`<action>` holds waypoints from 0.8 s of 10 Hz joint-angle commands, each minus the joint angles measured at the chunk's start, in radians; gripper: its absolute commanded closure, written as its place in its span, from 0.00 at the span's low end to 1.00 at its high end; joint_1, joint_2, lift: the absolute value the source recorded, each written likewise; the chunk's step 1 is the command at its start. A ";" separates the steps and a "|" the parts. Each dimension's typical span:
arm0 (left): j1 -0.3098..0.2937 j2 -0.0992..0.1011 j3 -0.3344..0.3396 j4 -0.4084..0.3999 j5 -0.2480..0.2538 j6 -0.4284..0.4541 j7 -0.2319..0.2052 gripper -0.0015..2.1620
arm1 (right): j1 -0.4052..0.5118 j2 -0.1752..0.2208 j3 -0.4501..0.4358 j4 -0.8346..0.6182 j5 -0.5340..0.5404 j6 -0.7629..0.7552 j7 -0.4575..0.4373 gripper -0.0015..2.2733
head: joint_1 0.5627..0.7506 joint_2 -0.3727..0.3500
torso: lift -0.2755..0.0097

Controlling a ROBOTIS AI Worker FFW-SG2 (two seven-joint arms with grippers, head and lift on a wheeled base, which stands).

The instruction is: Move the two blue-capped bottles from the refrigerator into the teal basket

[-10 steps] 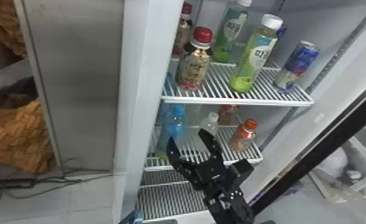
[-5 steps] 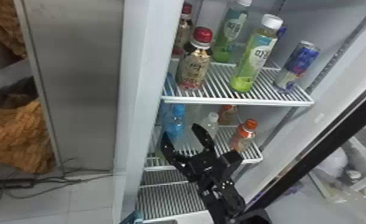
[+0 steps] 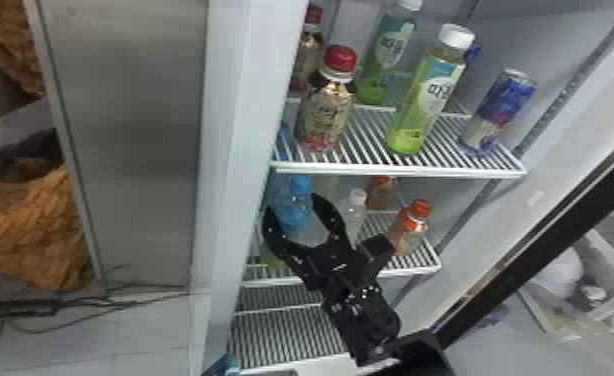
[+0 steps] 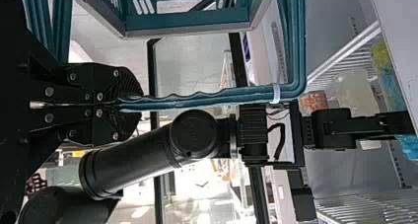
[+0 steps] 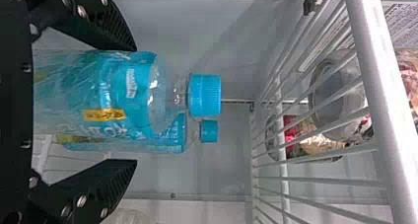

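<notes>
My right gripper (image 3: 292,206) is open in the head view, its fingers on either side of the front blue-capped bottle (image 3: 291,210) on the fridge's middle shelf. In the right wrist view the gripper (image 5: 135,105) has that bottle (image 5: 111,93) between its spread fingers; one finger is close beside it, the other stands apart. The second blue-capped bottle (image 5: 172,135) stands just behind, partly covered. The left wrist view has my left gripper (image 4: 137,104) shut on the handle of the teal basket (image 4: 187,22). A teal piece (image 3: 227,366) shows at the head view's bottom edge.
Above is a wire shelf (image 3: 401,170) with red-capped and white-capped bottles and a can (image 3: 501,110). A clear bottle (image 3: 355,215) and an orange-capped bottle (image 3: 411,225) stand right of the right gripper. The fridge's side wall edge (image 3: 241,150) is close on the left.
My right gripper has moved left and farther in toward the blue-capped bottle, ending up around it with its fingers still apart.
</notes>
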 commanded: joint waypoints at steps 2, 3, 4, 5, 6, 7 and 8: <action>0.004 -0.002 0.000 0.000 0.003 0.000 0.000 0.54 | 0.038 0.007 -0.021 -0.048 0.004 0.027 0.000 0.26 | 0.70 0.03 | 0.38; 0.004 -0.002 0.002 0.000 0.003 -0.002 -0.002 0.54 | 0.069 0.012 -0.044 -0.097 0.005 0.052 0.000 0.27 | 0.70 0.03 | 0.38; 0.007 -0.003 0.005 0.000 0.003 -0.002 -0.002 0.54 | 0.089 0.014 -0.061 -0.132 0.008 0.059 0.000 0.27 | 0.70 0.03 | 0.38; 0.007 -0.005 0.005 0.000 0.003 -0.005 -0.002 0.54 | 0.111 0.014 -0.074 -0.169 0.008 0.064 0.000 0.27 | 0.70 0.03 | 0.38; 0.007 -0.005 0.006 0.000 0.003 -0.005 -0.002 0.54 | 0.138 0.015 -0.087 -0.208 0.010 0.064 0.000 0.27 | 0.70 0.03 | 0.38; 0.007 -0.006 0.006 0.000 0.003 -0.005 -0.002 0.54 | 0.165 0.014 -0.097 -0.240 0.008 0.069 0.002 0.27 | 0.70 0.03 | 0.38; 0.007 -0.006 0.006 0.000 0.005 -0.005 -0.003 0.54 | 0.204 0.014 -0.107 -0.281 0.005 0.074 0.011 0.27 | 0.70 0.03 | 0.38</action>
